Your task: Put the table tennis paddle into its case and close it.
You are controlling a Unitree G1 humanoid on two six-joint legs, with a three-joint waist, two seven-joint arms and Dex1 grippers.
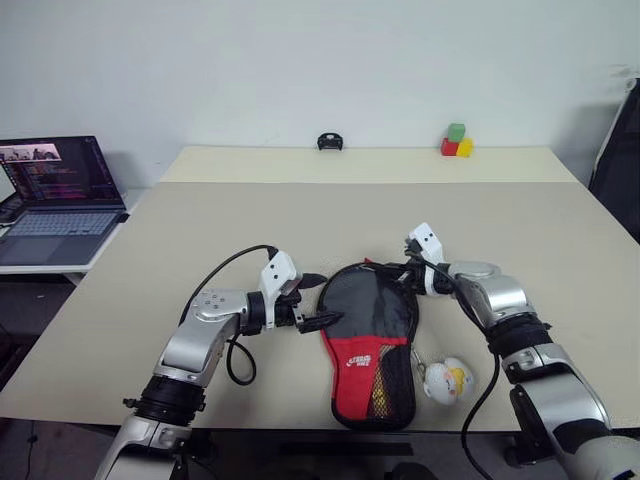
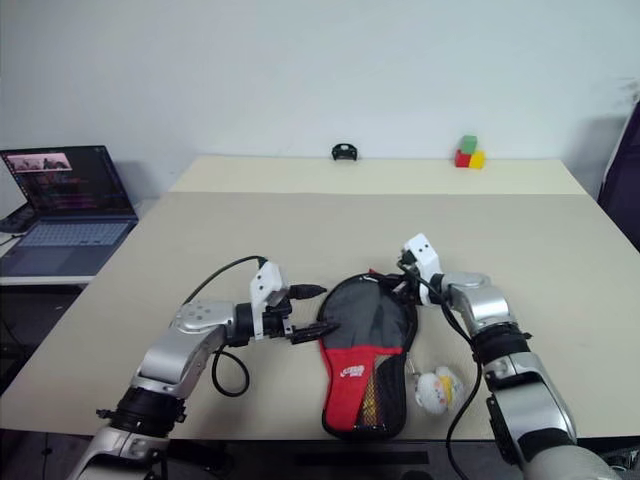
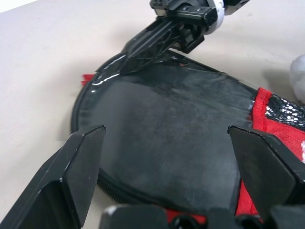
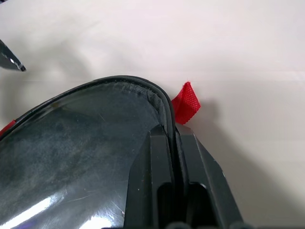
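The paddle-shaped black fabric case (image 1: 368,345) with its red panel and mesh pocket lies flat near the front edge of the beige table (image 1: 330,215), round end pointing away from the robot. The glossy dark grey cover of the case forms the round end, ringed by the zip edge. The right gripper (image 4: 170,138) has its fingers pressed together, clamped on the case rim at the far right of the round end, beside a small red fabric tab (image 4: 185,102). The left gripper (image 3: 167,138) holds its fingers wide apart, at the left edge of the case. A white-yellow ball charm (image 1: 446,380) lies just right of the case. Beyond the case the tabletop is open up to a small black object (image 1: 330,141) and the coloured blocks (image 1: 456,141) at the far edge. A laptop (image 1: 60,198) stands on a side surface, well left
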